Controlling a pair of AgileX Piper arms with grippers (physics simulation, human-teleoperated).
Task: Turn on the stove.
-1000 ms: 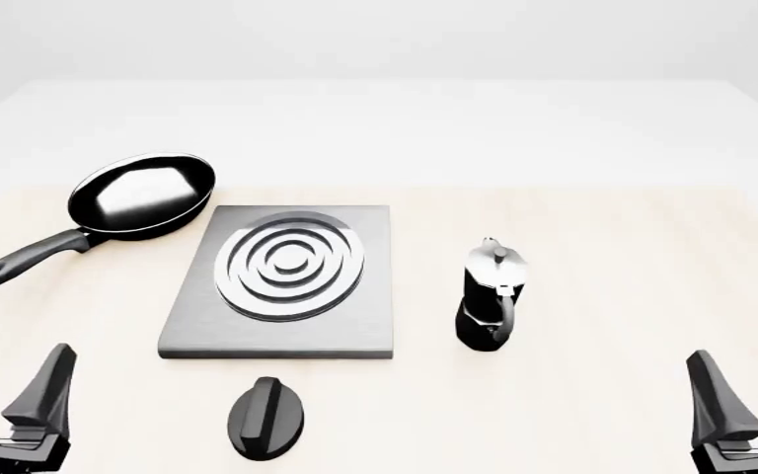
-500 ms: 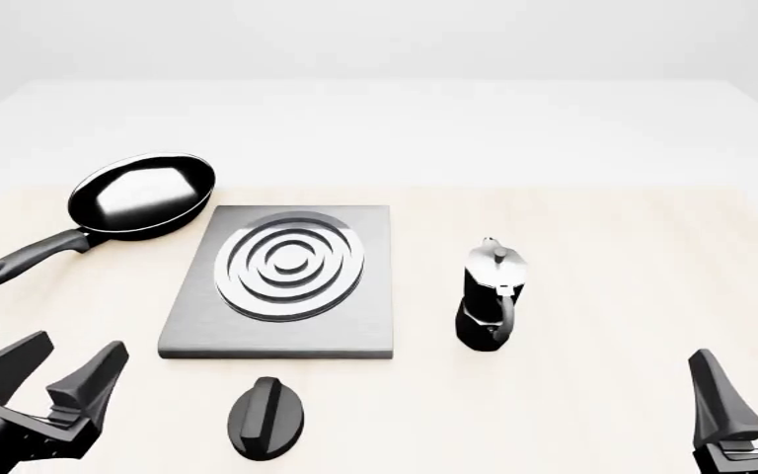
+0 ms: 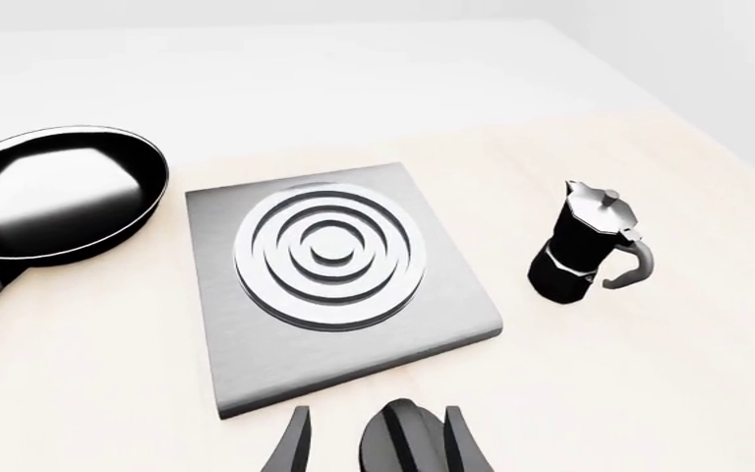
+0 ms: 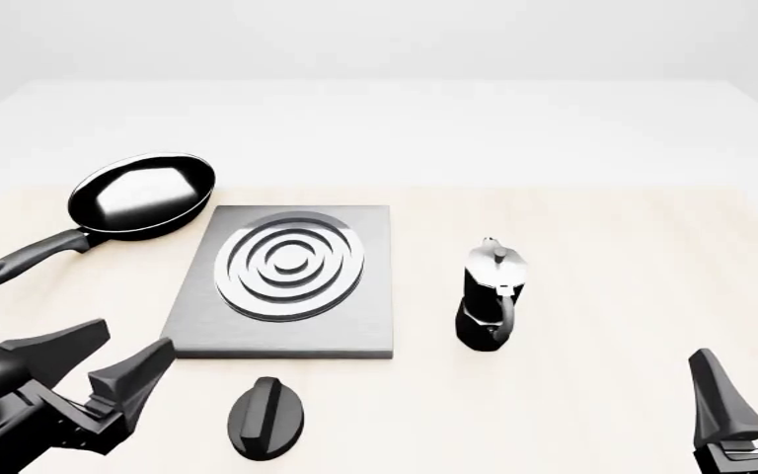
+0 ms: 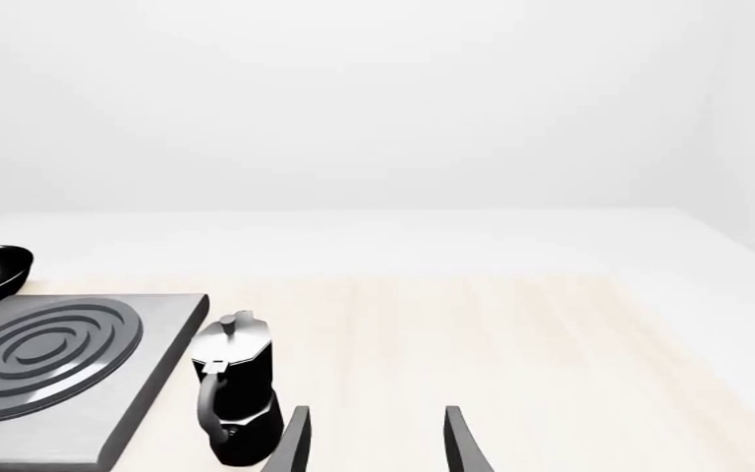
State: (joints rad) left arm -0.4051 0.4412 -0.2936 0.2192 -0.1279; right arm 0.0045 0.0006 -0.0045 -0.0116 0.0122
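Note:
The stove (image 4: pixel 363 328) is a flat dark-grey plate with a burner (image 4: pixel 291 265) of silver rings, lying at the table's middle left. Its black ridged knob (image 4: pixel 268 419) lies on the table just in front of the plate. My left gripper (image 4: pixel 135 336) is open, tilted toward the knob and a short way to its left, not touching it. In the left wrist view the knob (image 3: pixel 404 438) shows between the open fingers (image 3: pixel 292 447), with the stove (image 3: pixel 456 305) beyond. My right gripper (image 4: pixel 748 357) stands open at the near right corner, holding nothing.
A black frying pan (image 4: pixel 142 193) lies behind and left of the stove, its handle pointing toward the near left. A black-and-silver moka pot (image 4: pixel 492 296) stands upright just right of the plate, also seen in the right wrist view as the moka pot (image 5: pixel 236 388).
My left gripper has swung up and rightward from the near left corner toward the knob, tilting over as it went. The right arm and all objects have stayed still.

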